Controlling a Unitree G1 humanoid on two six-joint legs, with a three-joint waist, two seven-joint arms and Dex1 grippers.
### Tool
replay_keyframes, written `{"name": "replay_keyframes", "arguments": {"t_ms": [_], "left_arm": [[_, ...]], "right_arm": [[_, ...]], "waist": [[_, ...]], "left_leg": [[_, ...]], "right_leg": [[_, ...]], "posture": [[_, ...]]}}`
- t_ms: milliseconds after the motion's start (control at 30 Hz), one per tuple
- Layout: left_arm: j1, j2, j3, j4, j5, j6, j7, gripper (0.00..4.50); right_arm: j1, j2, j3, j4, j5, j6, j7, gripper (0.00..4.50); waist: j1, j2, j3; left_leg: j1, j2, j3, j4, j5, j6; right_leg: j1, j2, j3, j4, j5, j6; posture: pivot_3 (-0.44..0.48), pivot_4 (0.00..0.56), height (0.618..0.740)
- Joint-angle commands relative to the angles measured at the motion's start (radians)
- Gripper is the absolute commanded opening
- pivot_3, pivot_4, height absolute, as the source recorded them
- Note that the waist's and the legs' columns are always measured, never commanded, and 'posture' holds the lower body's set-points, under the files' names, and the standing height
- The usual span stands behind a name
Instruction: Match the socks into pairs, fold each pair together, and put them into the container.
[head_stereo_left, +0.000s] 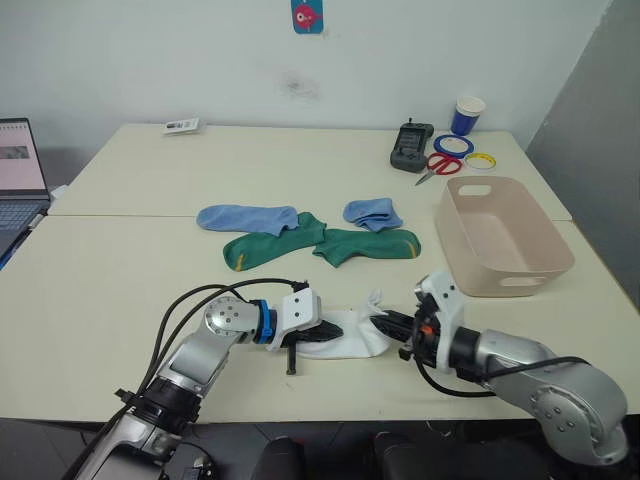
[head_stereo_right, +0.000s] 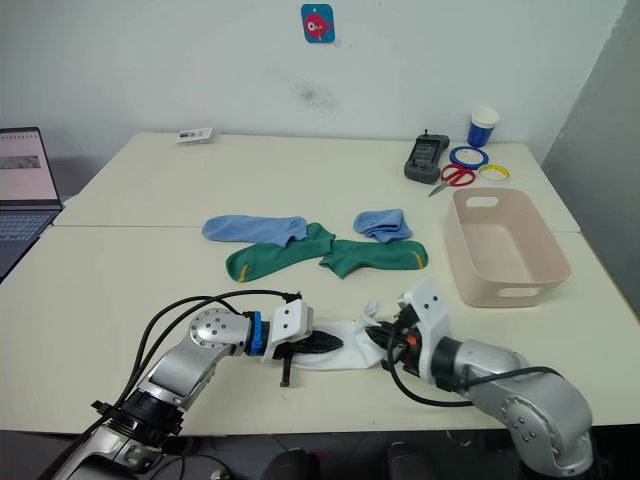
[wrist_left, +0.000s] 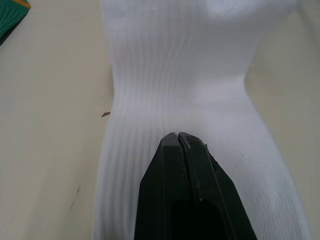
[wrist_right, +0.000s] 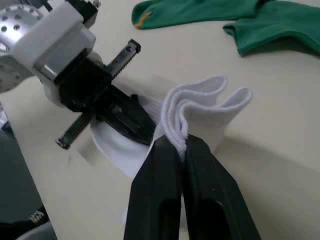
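Note:
Two white socks lie stacked at the table's front centre, their cuff end lifted off the surface. My right gripper is shut on that raised cuff. My left gripper is shut and rests tip-down on the flat part of the white socks, facing the right gripper. Farther back lie two dark green socks with yellow stripes. Behind them are a flat light blue sock and a bunched one. The beige-pink container stands empty at the right.
At the back right are a blue paper cup, red scissors, tape rolls and a black device. A laptop sits at the far left edge. A small card lies at the back.

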Motion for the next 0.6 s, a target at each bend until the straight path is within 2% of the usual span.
{"name": "replay_keyframes", "arguments": {"t_ms": [33,267,400,600], "left_arm": [[0.007,0.053,0.030,-0.038,-0.015,0.031,-0.033,0.00],[0.011,0.155,0.057,-0.097,-0.038,0.051,-0.094,0.00],[0.023,0.132,0.034,-0.052,-0.011,0.043,-0.068,0.00],[0.038,0.122,0.012,-0.028,0.020,0.006,-0.065,0.00]], "right_arm": [[-0.062,0.071,0.001,0.035,0.016,0.039,-0.063,0.04],[-0.106,0.077,0.012,0.070,0.030,0.067,-0.055,0.04],[-0.129,0.079,0.030,0.075,0.046,0.081,-0.039,0.04],[-0.156,0.085,0.142,0.150,-0.001,0.034,-0.019,0.04]], "waist": [[-0.001,0.000,0.000],[0.000,0.001,0.000],[0.001,0.001,0.000],[0.000,0.001,0.000]], "left_leg": [[0.000,0.000,0.000,0.000,0.000,0.000],[-0.002,0.000,0.000,-0.002,0.000,0.000],[-0.002,0.000,0.000,-0.002,0.000,0.000],[-0.002,0.000,0.000,-0.002,0.000,0.000]], "right_leg": [[0.000,0.000,0.000,0.000,0.000,0.000],[-0.002,0.000,-0.001,-0.002,-0.001,-0.001],[-0.002,0.000,-0.001,-0.002,-0.001,-0.001],[-0.002,0.000,-0.001,-0.002,-0.001,-0.001]], "posture": [[0.000,0.150,0.732],[0.000,0.150,0.732],[0.000,0.150,0.732],[0.000,0.150,0.732]]}}
